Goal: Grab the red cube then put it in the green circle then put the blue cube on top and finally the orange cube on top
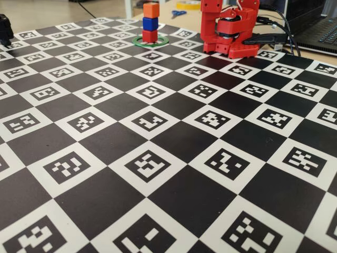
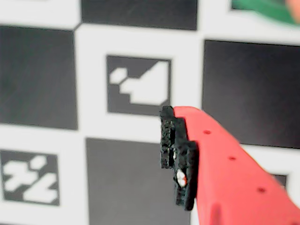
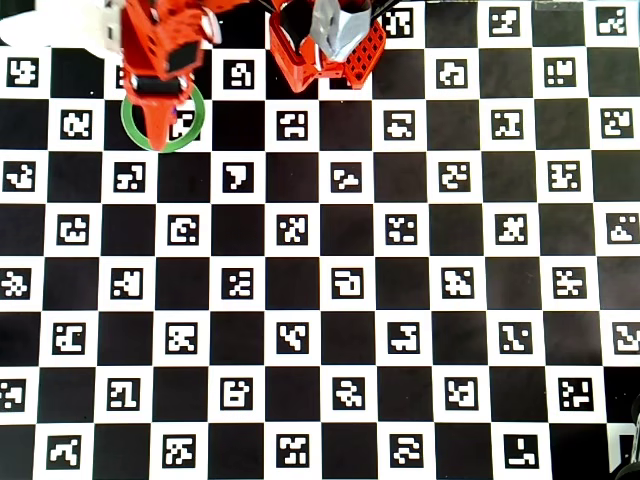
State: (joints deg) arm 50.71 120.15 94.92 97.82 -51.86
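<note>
In the fixed view the cubes stand in one upright stack: the orange cube [image 1: 151,10] on the blue cube [image 1: 150,23] on the red cube [image 1: 149,36], inside the green circle [image 1: 136,40]. There the red arm [image 1: 227,29] rises from its base out of the top of the picture, right of the stack and apart from it. In the overhead view the arm reaches over the green circle [image 3: 124,116] and hides the cubes; my gripper [image 3: 155,135] points down the picture. In the wrist view my gripper [image 2: 154,140] holds nothing. Only its red finger [image 2: 220,159] with a black pad shows. The green circle's edge [image 2: 262,8] is at the top right.
The whole table is a black-and-white checkerboard [image 1: 158,158] with printed markers. The arm's base [image 3: 325,45] stands at the far edge. Beyond it are cables, a laptop [image 1: 316,26] and scissors [image 1: 178,13]. A black object [image 1: 4,29] stands at the far left edge.
</note>
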